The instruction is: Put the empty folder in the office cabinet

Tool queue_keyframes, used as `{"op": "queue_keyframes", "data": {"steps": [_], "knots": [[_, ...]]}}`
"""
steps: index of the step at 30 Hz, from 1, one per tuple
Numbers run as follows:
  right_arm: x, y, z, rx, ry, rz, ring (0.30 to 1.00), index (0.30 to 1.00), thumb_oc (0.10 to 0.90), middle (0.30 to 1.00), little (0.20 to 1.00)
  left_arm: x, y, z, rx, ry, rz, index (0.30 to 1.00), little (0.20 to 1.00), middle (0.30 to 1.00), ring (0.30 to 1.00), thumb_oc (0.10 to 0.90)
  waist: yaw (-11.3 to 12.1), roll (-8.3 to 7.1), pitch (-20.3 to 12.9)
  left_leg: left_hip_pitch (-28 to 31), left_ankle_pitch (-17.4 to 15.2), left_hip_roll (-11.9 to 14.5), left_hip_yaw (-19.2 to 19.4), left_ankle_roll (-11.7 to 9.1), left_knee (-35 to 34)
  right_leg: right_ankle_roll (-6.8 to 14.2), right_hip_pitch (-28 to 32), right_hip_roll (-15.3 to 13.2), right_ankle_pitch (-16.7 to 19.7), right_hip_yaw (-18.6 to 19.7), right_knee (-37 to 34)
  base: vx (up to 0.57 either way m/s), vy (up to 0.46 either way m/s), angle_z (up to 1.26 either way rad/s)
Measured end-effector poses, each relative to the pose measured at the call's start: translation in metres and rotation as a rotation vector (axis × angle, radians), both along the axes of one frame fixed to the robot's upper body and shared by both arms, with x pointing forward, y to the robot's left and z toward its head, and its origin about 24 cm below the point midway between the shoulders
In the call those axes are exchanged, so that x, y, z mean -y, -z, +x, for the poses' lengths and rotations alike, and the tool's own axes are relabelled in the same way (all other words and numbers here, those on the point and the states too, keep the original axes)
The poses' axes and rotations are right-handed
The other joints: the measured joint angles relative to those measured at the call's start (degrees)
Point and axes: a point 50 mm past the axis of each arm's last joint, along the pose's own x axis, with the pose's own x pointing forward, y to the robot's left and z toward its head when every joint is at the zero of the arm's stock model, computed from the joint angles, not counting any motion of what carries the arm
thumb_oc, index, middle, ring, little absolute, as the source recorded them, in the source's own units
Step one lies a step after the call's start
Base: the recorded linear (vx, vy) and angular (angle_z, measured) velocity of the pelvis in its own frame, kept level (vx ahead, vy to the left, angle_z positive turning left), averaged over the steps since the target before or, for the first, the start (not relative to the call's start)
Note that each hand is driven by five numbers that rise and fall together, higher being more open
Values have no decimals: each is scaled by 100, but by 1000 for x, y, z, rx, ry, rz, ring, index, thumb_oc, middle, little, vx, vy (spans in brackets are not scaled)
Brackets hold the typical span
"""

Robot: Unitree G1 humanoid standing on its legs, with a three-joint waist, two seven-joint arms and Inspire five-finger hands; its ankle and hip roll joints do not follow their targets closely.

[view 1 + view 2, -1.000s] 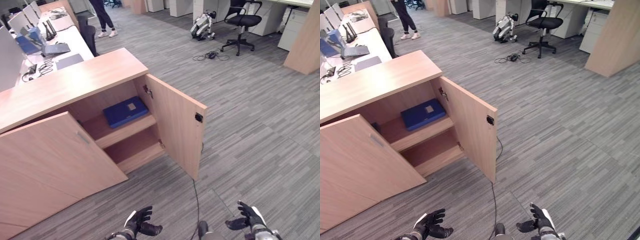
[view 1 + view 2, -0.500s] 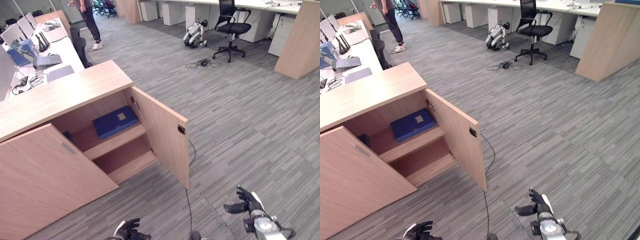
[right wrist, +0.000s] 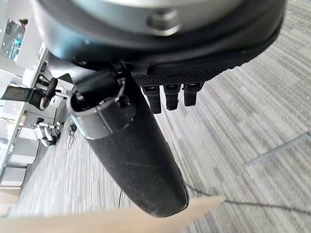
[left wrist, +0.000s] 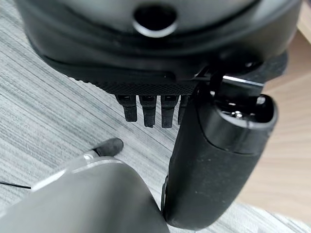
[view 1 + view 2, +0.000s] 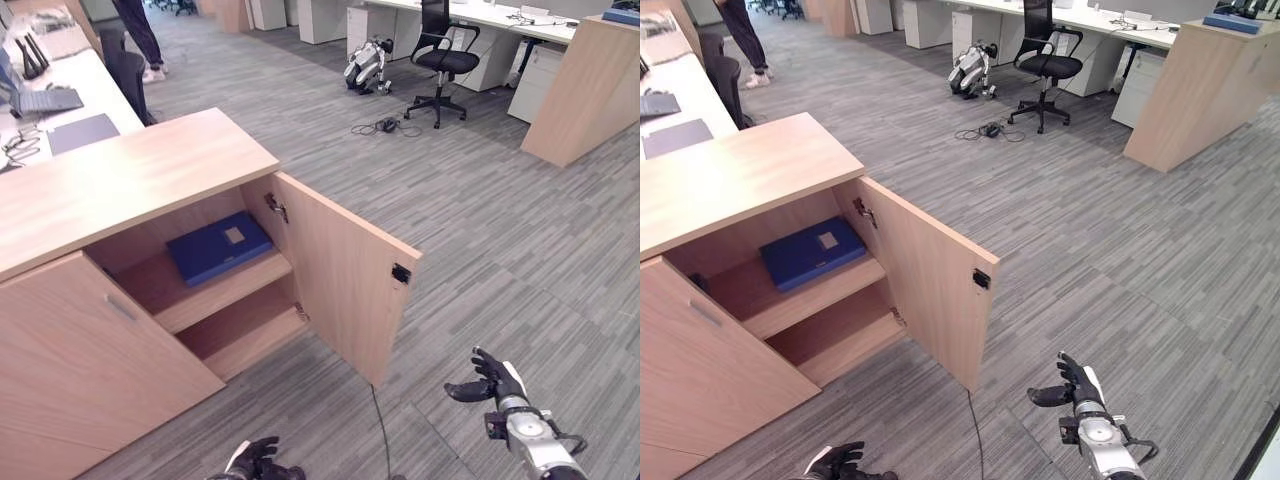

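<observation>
Folder: one blue folder point(image 5: 218, 246) on my cabinet's point(image 5: 130, 180) upper shelf, frame centre-left.
Door: one door point(image 5: 345, 275) open.
Hands: my left hand point(image 5: 256, 462) and right hand point(image 5: 490, 378), both released, empty.

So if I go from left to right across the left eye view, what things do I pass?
Laptop → blue folder on the cabinet shelf → open cabinet door → black office chair → tall wooden cabinet.
</observation>
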Motion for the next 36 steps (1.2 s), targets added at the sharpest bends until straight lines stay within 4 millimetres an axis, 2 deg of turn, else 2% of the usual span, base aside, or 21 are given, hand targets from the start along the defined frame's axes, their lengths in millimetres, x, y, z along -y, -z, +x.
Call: {"op": "queue_keyframes", "data": {"steps": [3, 6, 10, 12, 13, 16, 18, 30, 36], "knots": [[-9, -15, 22, 75, -23, 18, 900, 900, 800, 900, 900, -3, 0, -1, -9, 15, 15, 900, 900, 900, 900, 800, 18, -6, -6, 113, -64, -143, 131, 101, -1, 103, 81, -163, -17, 81, -1, 40, 117, -12], [-25, -38, 57, 161, -79, 33, 900, 900, 800, 900, 900, -8, -1, -3, -17, 36, 33, 900, 900, 900, 900, 800, 25, -81, -39, 180, -108, -171, 219, 123, -27, 152, 83, -190, -3, 185, 1, 57, 125, -17], [-42, -55, 81, 223, -127, 39, 900, 900, 800, 900, 900, -11, -1, -6, -29, 36, 41, 900, 900, 900, 900, 800, 138, -212, -183, 197, -151, -164, 363, 108, -29, 201, -17, -199, -11, 293, -1, 35, 85, -19], [-47, -57, 85, 231, -133, 49, 900, 900, 800, 900, 900, -11, -1, -5, -27, 35, 45, 900, 900, 900, 900, 800, 186, -270, -235, 209, -158, -168, 400, 115, -29, 210, -22, -206, -6, 320, -1, 23, 45, -12], [-58, -57, 88, 233, -154, 66, 900, 900, 800, 900, 900, -12, 0, -8, -31, 29, 55, 900, 900, 900, 900, 800, 184, -330, -287, 215, -162, -176, 419, 123, -29, 217, -26, -216, -3, 330, -4, 23, 61, -5], [-80, -53, 90, 213, -214, 92, 900, 900, 800, 900, 900, -6, 1, -9, -30, 45, 45, 900, 900, 900, 900, 800, 215, -365, -331, 207, -160, -225, 426, 149, -29, 245, -33, -269, 22, 322, -1, 17, 70, 0], [-88, -52, 91, 200, -238, 98, 900, 900, 800, 900, 900, -5, 1, -8, -28, 51, 45, 900, 900, 900, 900, 800, 283, -355, -346, 189, -150, -232, 425, 165, -28, 248, -42, -276, 30, 313, -1, 10, 34, 2], [-102, -47, 89, 187, -225, 163, 900, 900, 800, 900, 900, -2, 1, -8, -24, 47, 54, 900, 900, 900, 900, 800, 314, -330, -401, 124, -110, -218, 374, 177, -29, 253, -71, -265, 46, 286, -5, 0, 0, 1], [-103, -48, 85, 190, -237, 143, 900, 900, 800, 900, 900, 2, 1, -7, -12, 26, 61, 900, 900, 900, 900, 800, 298, -321, -401, -86, -5, -181, 109, 152, -29, 251, -100, -210, 46, 72, -14, -46, -61, 19]]}}
